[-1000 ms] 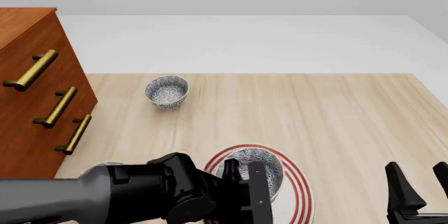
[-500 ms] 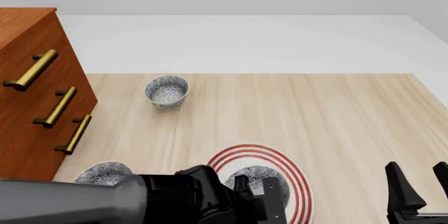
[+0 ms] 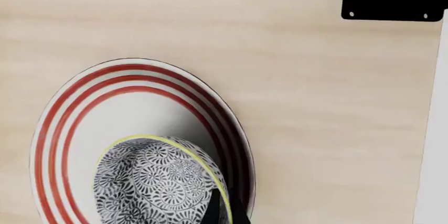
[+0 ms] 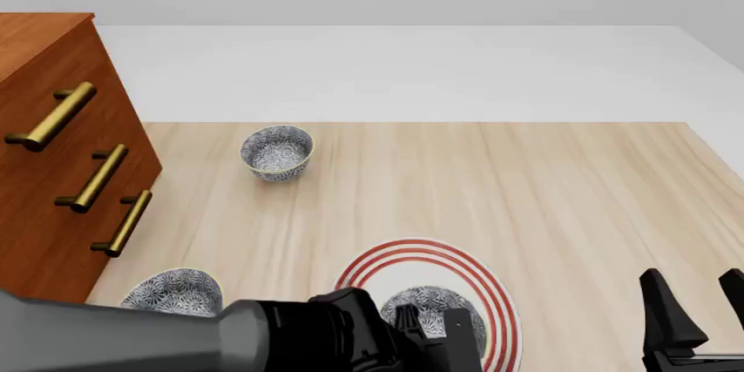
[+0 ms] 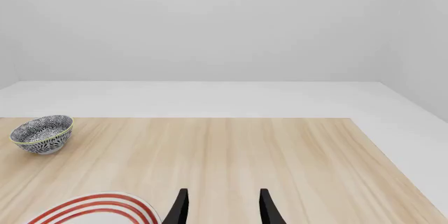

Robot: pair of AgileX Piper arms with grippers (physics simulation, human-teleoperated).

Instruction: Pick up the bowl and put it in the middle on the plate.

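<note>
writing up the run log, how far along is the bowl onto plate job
Done: the bowl is up off the table and over the plate, with a dark finger at its rim. In hand: the left gripper is at it; whether it touches the plate, I cannot tell. Left: settle it mid-plate and release. The right gripper hangs open, apart.

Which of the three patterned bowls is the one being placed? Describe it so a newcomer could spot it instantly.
Start at the wooden table and find the red-ringed white plate at its near edge. The bowl sits over that plate, at the left gripper. The other two bowls rest on bare wood.
</note>
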